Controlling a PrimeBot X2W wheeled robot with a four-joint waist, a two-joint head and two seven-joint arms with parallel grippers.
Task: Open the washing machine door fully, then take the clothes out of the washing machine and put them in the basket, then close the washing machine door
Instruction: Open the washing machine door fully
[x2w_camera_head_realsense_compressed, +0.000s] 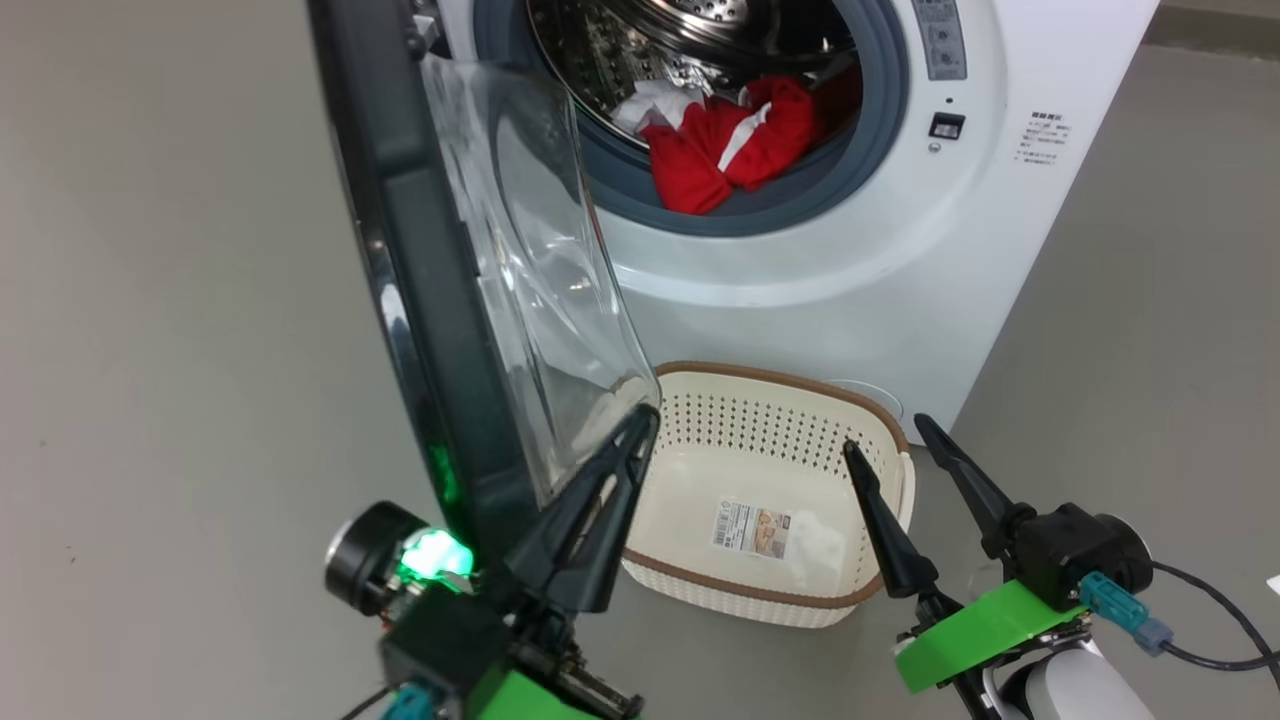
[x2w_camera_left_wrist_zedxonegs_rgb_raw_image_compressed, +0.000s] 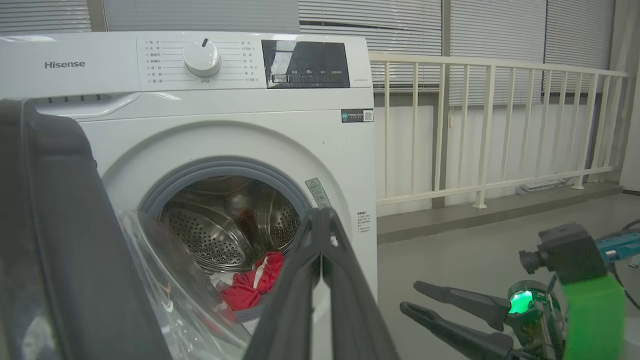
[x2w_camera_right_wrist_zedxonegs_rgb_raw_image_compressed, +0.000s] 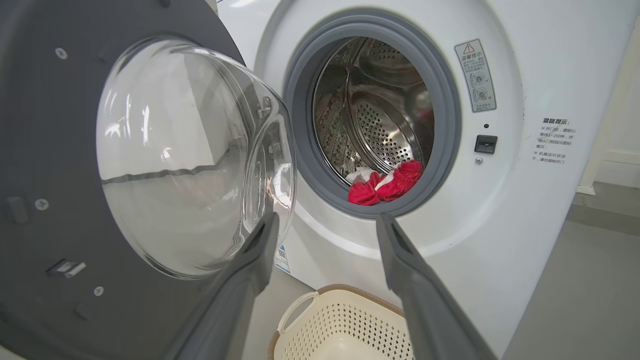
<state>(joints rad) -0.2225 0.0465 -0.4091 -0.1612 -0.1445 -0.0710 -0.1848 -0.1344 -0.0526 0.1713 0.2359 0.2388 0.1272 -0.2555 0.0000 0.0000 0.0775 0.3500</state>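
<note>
1. Head view: the left gripper (x2w_camera_head_realsense_compressed: 640, 425) has its fingers pressed together and holds nothing; the tips are just beside the glass of the open washing machine door (x2w_camera_head_realsense_compressed: 430, 300).
2. The right gripper (x2w_camera_head_realsense_compressed: 885, 435) is spread wide, holding nothing, above the basket (x2w_camera_head_realsense_compressed: 700, 590).
3. The clothes (x2w_camera_head_realsense_compressed: 735, 150) lie inside the washing machine (x2w_camera_head_realsense_compressed: 820, 300).

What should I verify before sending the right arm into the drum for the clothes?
1. Washing machine door stands well off the opening; whether it is at its full stop: cannot tell.
2. Clothes, red and white, heaped at the front lip of the drum, in plain sight: ok.
3. Basket on the floor below the opening, no clothes in it: ok.
4. Right jaws open, nothing between them: ok.
5. Left jaws shut, beside the door's glass bowl; whether they touch it: cannot tell.
</note>
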